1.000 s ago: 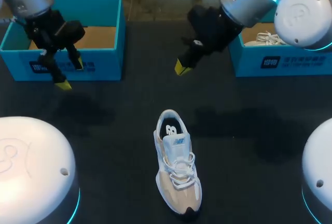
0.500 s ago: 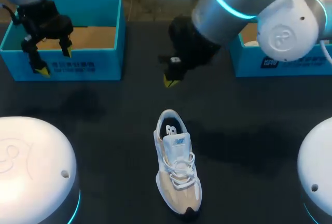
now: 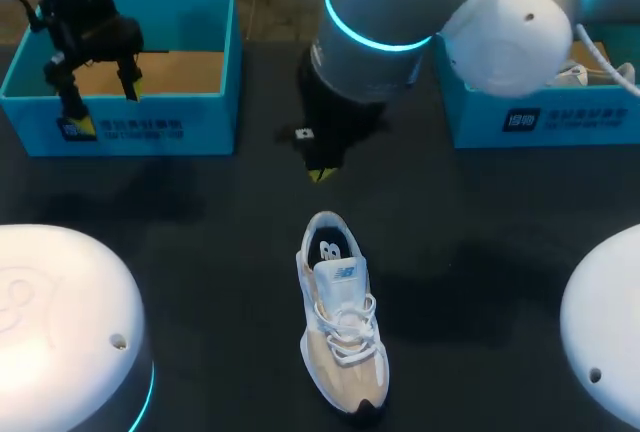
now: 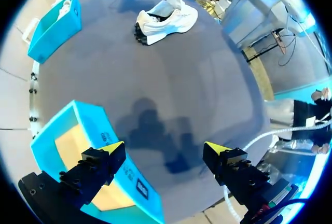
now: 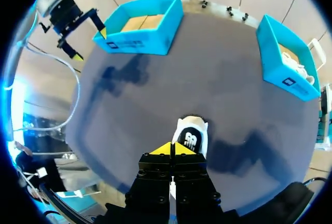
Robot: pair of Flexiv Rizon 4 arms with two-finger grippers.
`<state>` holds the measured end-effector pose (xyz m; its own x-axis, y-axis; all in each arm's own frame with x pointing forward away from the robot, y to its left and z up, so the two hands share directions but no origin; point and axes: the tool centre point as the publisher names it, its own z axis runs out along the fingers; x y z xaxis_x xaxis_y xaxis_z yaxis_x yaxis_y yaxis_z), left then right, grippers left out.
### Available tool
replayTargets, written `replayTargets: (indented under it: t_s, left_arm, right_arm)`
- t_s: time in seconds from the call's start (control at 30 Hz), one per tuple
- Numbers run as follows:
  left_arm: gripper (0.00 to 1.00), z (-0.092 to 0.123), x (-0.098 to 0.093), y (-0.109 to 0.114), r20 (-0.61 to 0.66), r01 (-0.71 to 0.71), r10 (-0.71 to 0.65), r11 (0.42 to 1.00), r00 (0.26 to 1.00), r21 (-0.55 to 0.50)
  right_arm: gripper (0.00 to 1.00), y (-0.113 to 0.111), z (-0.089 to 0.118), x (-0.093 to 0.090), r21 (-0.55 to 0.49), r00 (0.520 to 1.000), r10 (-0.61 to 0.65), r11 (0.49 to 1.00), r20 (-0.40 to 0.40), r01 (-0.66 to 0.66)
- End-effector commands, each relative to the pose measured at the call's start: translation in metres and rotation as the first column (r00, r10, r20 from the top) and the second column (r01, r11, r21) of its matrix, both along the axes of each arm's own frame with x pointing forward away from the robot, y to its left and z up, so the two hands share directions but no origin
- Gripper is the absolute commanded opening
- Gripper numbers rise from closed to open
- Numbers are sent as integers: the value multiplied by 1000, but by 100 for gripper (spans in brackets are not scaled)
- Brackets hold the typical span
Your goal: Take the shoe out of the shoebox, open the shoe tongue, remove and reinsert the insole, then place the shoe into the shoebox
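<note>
A white and beige shoe point(image 3: 340, 327) lies on the dark table, heel toward the boxes, its tongue and laces up. My right gripper point(image 3: 322, 173) hangs shut and empty just above and behind the heel. In the right wrist view, the shut yellow tips point(image 5: 173, 149) sit right over the shoe's heel point(image 5: 191, 136). My left gripper point(image 3: 108, 107) stands open over the front left wall of the empty blue shoebox point(image 3: 226, 62). In the left wrist view, the open left gripper point(image 4: 165, 148) has the box wall point(image 4: 93, 125) under one finger and the shoe point(image 4: 166, 16) far ahead.
A second blue box point(image 3: 480, 117) at the back right holds another white shoe point(image 3: 592, 70). Two white arm bases point(image 3: 60, 322) point(image 3: 610, 332) fill the front corners. The big right arm point(image 3: 400, 12) reaches across the table's back middle.
My right arm swung left and toward the front, bringing its shut gripper close behind the shoe's heel. My left gripper drew back and left over the empty box's front corner.
</note>
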<state>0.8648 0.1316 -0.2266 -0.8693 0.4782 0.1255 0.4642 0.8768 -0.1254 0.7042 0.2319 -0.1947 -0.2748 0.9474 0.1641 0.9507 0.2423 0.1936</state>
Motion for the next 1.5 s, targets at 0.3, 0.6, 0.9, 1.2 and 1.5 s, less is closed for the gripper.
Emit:
replayTargets:
  t_s: [0.3, 0.6, 0.9, 1.2, 1.5]
  left_arm:
    - [100, 12, 24, 24, 7, 35, -35, 999, 999, -20]
    - [100, 13, 25, 24, 9, 45, -45, 999, 999, -16]
    - [100, 13, 25, 24, 9, 45, -45, 999, 999, -16]
    - [100, 13, 25, 24, 9, 45, -45, 999, 999, -16]
    - [100, 13, 25, 24, 9, 45, -45, 999, 999, -16]
  right_arm:
    - [0, 10, -52, -15, -209, 997, -46, 976, 67, 59]
    - [0, 2, -63, -17, -265, 987, -155, 951, 37, 159]
    - [0, 1, -90, -17, -317, 987, -138, 936, 79, 156]
    - [0, -6, -107, -23, -426, 986, -143, 889, 90, 168]
    - [0, -13, -122, -19, -427, 984, -143, 887, 105, 174]
